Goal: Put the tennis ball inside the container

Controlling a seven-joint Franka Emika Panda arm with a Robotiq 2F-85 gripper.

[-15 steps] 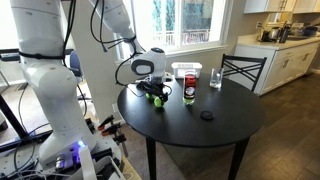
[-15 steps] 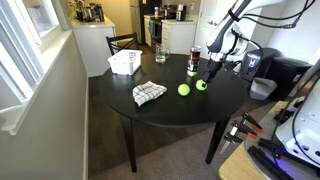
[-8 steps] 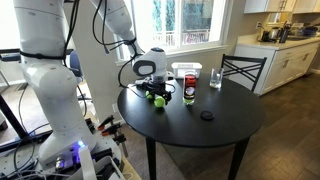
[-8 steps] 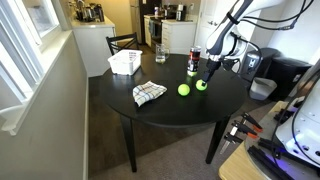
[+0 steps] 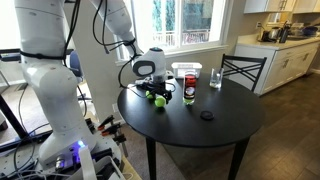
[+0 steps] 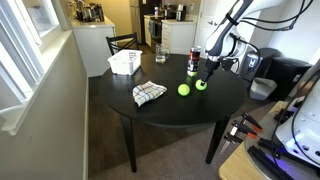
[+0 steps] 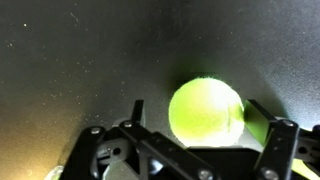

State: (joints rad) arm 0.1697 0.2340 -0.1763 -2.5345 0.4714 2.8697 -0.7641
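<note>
Your pincer [image 7: 193, 108] hangs wide over the ball [image 7: 212, 105] near the surface [image 6: 165, 108] edge, well apart from the container [image 6: 124, 62]: centre the ball between the fingers [image 7: 136, 115], drop lower, then close firmly before lifting.

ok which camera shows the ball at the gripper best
The wrist view: the tennis ball is large and close there, framed by the open gripper. Both exterior views show it only as a small yellow-green spot on the table below the gripper, next to a second ball.
</note>
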